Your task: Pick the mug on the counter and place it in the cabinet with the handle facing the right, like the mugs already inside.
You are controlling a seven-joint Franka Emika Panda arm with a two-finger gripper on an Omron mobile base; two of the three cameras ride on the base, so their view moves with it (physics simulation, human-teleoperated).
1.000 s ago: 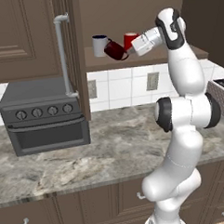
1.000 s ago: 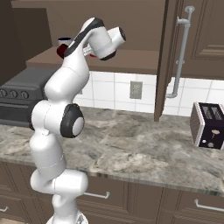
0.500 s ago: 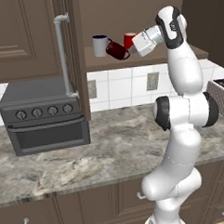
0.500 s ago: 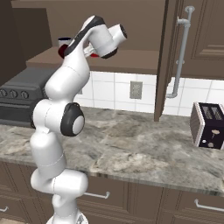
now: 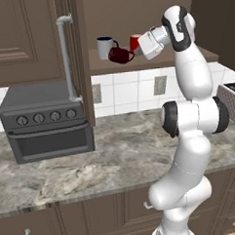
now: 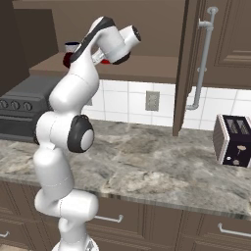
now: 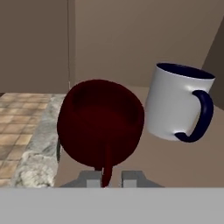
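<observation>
Simulated kitchen: dark brown cabinet [image 5: 150, 56] with its door swung open above a marbled stone surface [image 5: 116, 153]. The mug [image 5: 119, 55] is off the surface and at shelf level inside the cabinet, just beside the white mug [image 5: 105, 47] and close to the red mug [image 5: 135, 42]. Whether its base touches the shelf cannot be told. In the hand view the mug [image 7: 101, 123] sits tilted relative to the camera, with its handle [image 7: 107, 168] pointing back between the two fingertips [image 7: 89, 178] of the end effector [image 7: 110, 179]. The end effector [image 5: 140, 49] appears open around the mug's handle, with a gap beside it.

Status, as a judgement: pick and lift are complete. Remaining steps — confirm the handle faces right like the white mug's navy handle [image 7: 199, 116], confirm the mug is down on the shelf, retract the arm.

Other items on the surface: a toaster oven [image 5: 44, 121] and a toaster [image 6: 234, 140].
</observation>
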